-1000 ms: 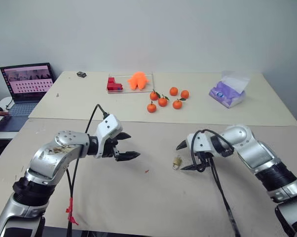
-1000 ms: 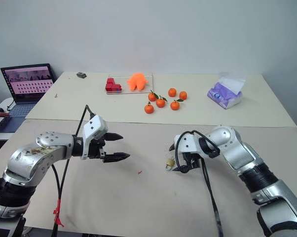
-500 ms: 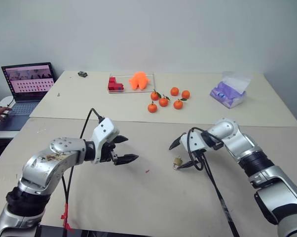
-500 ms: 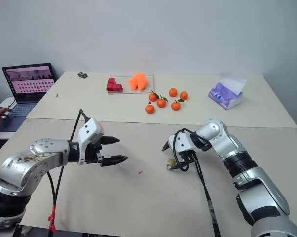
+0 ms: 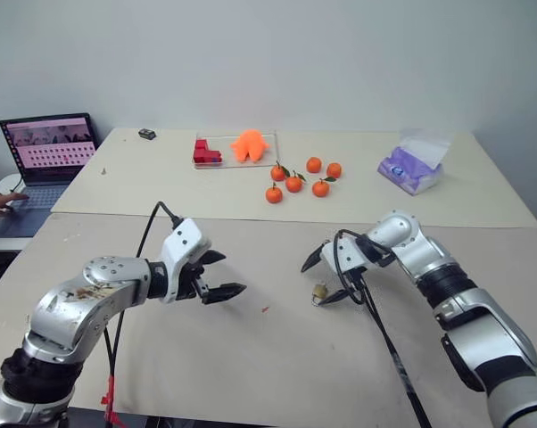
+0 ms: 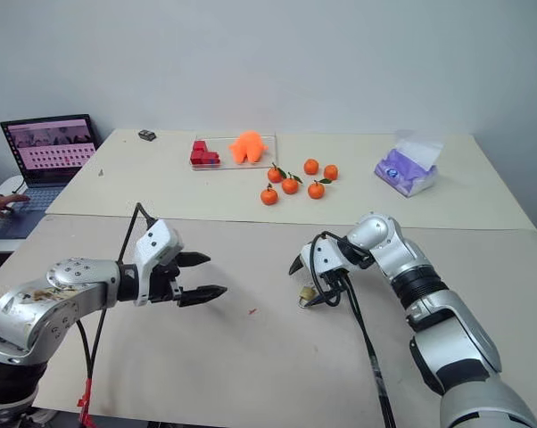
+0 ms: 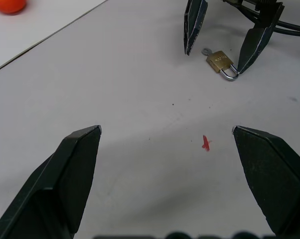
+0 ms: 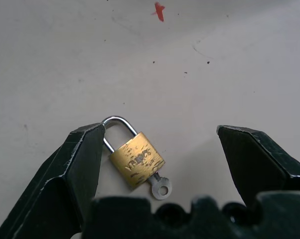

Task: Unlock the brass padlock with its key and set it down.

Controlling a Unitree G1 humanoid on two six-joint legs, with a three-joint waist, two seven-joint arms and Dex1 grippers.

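While the padlock (image 8: 136,159) lies flat on the worktop (image 5: 277,357) with its key (image 8: 160,187) in the bottom, the right claw (image 5: 324,281) straddles it, fingers spread wide, one tip touching the shackle. The left claw (image 5: 219,275) hovers well apart to the left, fingers also spread and empty.

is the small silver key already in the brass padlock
Yes, the small silver key sticks out of the bottom of the brass padlock, lying on the table.

Head stereo overlooks table (image 5: 277,357) (wrist cameras close, sharing padlock (image 8: 136,160)).
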